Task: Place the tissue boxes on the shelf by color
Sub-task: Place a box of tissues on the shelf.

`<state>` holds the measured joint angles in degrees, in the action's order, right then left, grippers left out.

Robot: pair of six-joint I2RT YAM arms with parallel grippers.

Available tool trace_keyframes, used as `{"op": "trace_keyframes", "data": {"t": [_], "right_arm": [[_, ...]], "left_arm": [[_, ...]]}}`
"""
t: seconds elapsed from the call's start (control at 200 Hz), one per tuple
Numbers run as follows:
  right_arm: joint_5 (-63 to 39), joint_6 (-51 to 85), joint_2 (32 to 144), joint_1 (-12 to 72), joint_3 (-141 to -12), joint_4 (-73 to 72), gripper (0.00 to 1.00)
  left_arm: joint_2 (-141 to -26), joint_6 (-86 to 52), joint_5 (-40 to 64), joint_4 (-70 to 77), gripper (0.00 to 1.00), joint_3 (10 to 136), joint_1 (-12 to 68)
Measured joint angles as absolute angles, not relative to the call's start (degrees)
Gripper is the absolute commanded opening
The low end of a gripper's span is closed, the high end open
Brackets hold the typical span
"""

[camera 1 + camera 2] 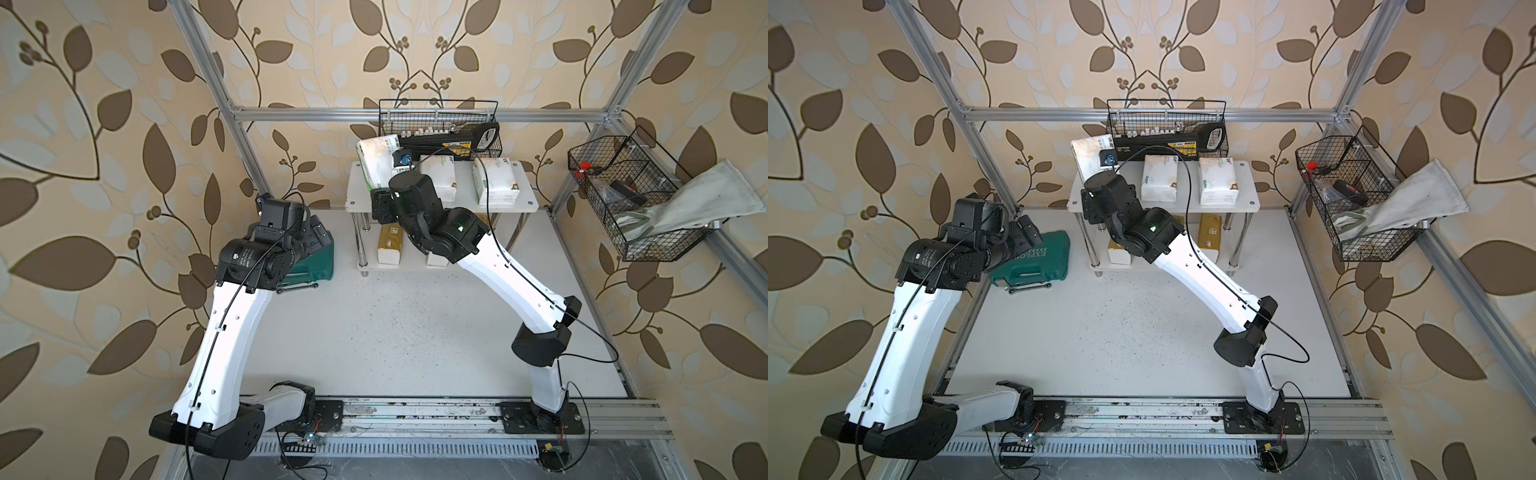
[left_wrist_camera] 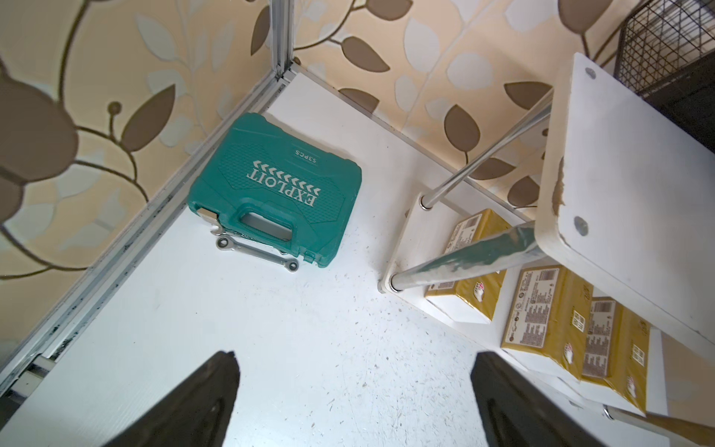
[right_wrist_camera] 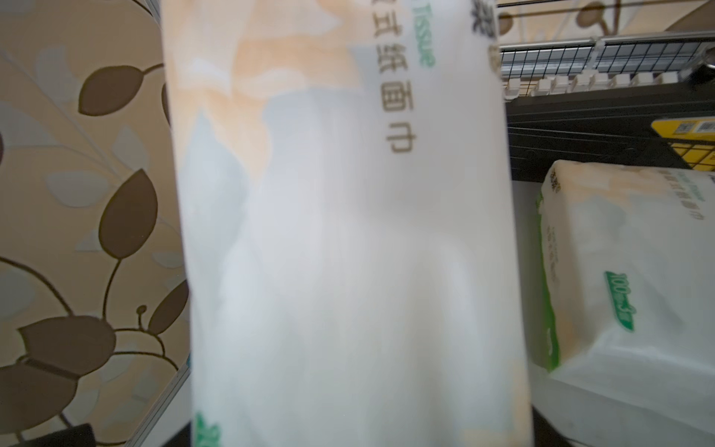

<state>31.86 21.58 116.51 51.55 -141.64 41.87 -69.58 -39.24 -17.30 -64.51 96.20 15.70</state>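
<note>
Now our third white pack (image 1: 374, 160) tilts over the left end of the top board of the shelf (image 1: 528, 203) beside two white packs (image 1: 438, 174), so colors match — gold packs (image 2: 541, 309) lie below — we cannot tell if the right gripper (image 1: 380, 193) pinches it, and the left gripper (image 2: 356, 358) waits wide open.

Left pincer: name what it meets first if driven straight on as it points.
The left pincer would probably meet the bare white tabletop, between the green tool case and the shelf; depth is unclear.

The left arm (image 1: 245, 316) and right arm (image 1: 515, 270) have glossy white shells, black joint housings and thin black cables (image 1: 219, 328); the left gripper (image 2: 354, 356) is black.
</note>
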Motion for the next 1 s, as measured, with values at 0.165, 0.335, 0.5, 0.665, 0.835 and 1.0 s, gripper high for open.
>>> {"op": "trace_keyframes", "data": {"t": [0.165,0.335,0.5,0.665,0.835,1.0], "right_arm": [[30.48,22.48,118.98,50.33,-142.91,41.85,0.75],[29.26,23.94,121.71,49.71,-143.92,41.85,0.79],[28.84,24.95,123.04,49.04,-143.92,41.8,0.88],[28.86,25.56,123.07,48.36,-144.86,41.54,0.94],[28.53,25.85,123.07,48.1,-145.6,41.17,0.99],[27.03,25.91,123.04,48.16,-145.62,40.95,0.99]], "left_arm": [[-69.32,-39.48,-14.48,-63.51,0.99,94.43,15.7],[-69.32,-39.77,-12.75,-63.09,0.99,93.17,15.7],[-68.99,-40.18,-11.73,-62.81,0.99,92.53,15.7],[-68.49,-40.45,-11.51,-62.61,0.99,92.51,15.7],[-67.99,-40.56,-11.33,-61.98,0.99,91.81,15.7],[-67.96,-40.56,-11.14,-61.71,0.99,91.66,15.7]]}}
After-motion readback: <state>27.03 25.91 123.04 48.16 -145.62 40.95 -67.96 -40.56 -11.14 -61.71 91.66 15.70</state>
